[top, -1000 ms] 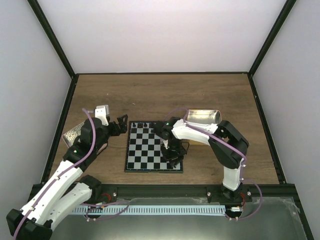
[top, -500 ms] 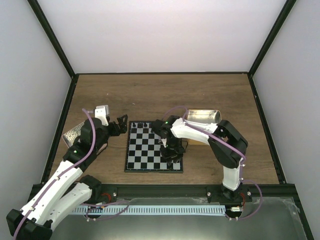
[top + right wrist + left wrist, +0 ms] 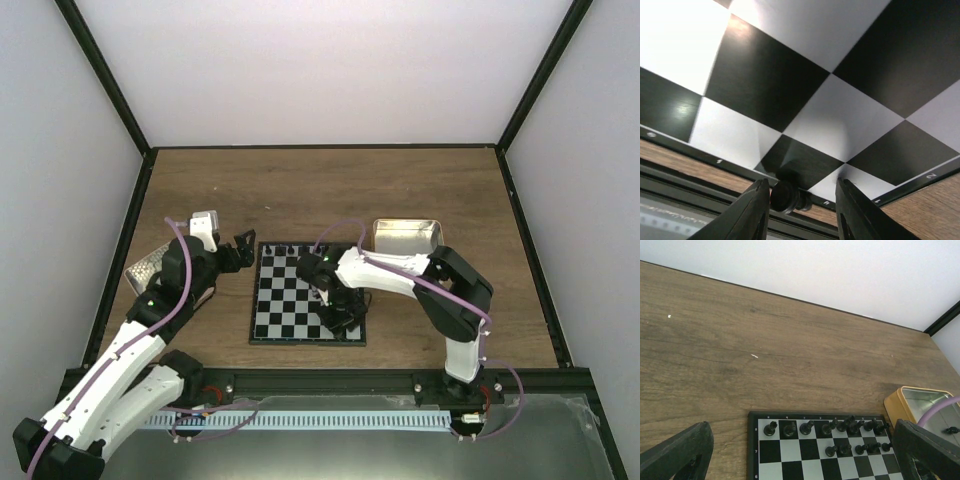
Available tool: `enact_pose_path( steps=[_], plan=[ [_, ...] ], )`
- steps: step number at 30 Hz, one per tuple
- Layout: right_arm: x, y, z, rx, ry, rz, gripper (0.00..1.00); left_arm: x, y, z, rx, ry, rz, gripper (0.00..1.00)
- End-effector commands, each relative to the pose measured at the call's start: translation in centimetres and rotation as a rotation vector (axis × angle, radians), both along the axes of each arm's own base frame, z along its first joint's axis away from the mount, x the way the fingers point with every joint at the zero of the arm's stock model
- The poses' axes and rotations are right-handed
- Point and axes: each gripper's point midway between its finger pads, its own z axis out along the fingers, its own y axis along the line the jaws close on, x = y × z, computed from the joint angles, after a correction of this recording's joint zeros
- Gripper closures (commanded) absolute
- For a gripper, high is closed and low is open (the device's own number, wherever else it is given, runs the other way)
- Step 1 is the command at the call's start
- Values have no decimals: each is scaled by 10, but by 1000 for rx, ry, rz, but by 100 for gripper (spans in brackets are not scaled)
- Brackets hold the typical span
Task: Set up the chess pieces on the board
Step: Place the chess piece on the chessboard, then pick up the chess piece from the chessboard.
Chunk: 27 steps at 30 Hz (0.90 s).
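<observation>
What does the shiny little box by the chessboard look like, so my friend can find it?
Start at the flat black-and-silver checkered chessboard on the brown wooden table. Just past its far right corner sits a rectangular metal tin, open on top, with tan sides. It is the only shiny hollow thing on that side of the board; the tiny black chess pieces nearby are dark and solid.

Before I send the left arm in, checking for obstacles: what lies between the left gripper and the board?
Only bare wooden table: the top external view shows a narrow strip of it between the left gripper and the board.
</observation>
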Motion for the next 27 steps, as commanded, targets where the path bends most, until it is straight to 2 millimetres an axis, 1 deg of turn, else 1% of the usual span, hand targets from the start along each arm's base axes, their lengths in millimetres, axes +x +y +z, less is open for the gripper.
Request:
enact_pose_path(
  steps=[1,7,18,23,27],
  plan=[
    [2,-5,1,-12,-74,59,63,0,2,-2,7,-4,2,0],
    [4,-5,-2,-17,-108,76,65,0,1,-3,7,-2,1,0],
    [12,-10,-7,-45,-156,72,73,1,1,-4,10,2,3,0],
    [16,-13,-10,-60,-181,66,73,1,1,-4,9,2,1,0],
    [13,-18,-11,-67,-170,71,73,1,1,-5,10,4,2,0]
  ],
)
